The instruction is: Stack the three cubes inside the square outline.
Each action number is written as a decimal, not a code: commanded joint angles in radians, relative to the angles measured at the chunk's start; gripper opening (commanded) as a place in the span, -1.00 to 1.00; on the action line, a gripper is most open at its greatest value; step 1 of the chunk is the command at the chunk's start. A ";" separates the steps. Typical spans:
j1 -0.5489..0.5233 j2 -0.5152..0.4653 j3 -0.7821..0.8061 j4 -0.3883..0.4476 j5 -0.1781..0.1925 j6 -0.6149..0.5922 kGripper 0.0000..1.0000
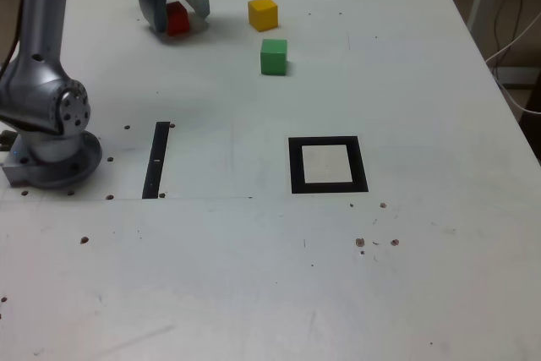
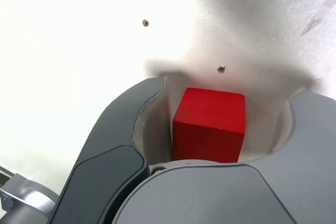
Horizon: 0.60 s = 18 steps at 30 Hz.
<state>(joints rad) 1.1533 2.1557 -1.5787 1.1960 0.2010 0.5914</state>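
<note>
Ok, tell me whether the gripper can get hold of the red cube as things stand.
Probably yes. The gripper is already down around the red cube, which sits between its open fingers in the wrist view. Nothing blocks it; the yellow cube and green cube stand well apart.

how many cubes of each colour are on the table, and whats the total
red cube: 1, between the open jaws of the gripper
yellow cube: 1
green cube: 1
total: 3 cubes, none inside the square outline

3 cubes (image 1: 274, 56), 1 square outline (image 1: 328, 164), 1 strip (image 1: 156, 161)
</note>
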 commanded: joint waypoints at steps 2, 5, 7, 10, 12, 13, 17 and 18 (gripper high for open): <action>0.002 0.007 -0.004 0.002 0.004 0.004 -0.38; 0.002 0.008 -0.005 0.004 0.004 0.004 -0.38; 0.002 0.009 -0.005 0.004 0.004 0.004 -0.38; 0.002 0.010 -0.005 0.005 0.003 0.004 -0.38; 0.002 0.010 -0.005 0.006 0.002 0.005 -0.38; 0.002 0.009 -0.005 0.007 0.002 0.005 -0.38; 0.001 0.003 -0.005 0.010 0.000 0.005 -0.38; 0.000 -0.001 -0.004 0.011 -0.001 0.005 -0.38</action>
<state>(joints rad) 1.1533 2.1604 -1.5793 1.2040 0.2015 0.5950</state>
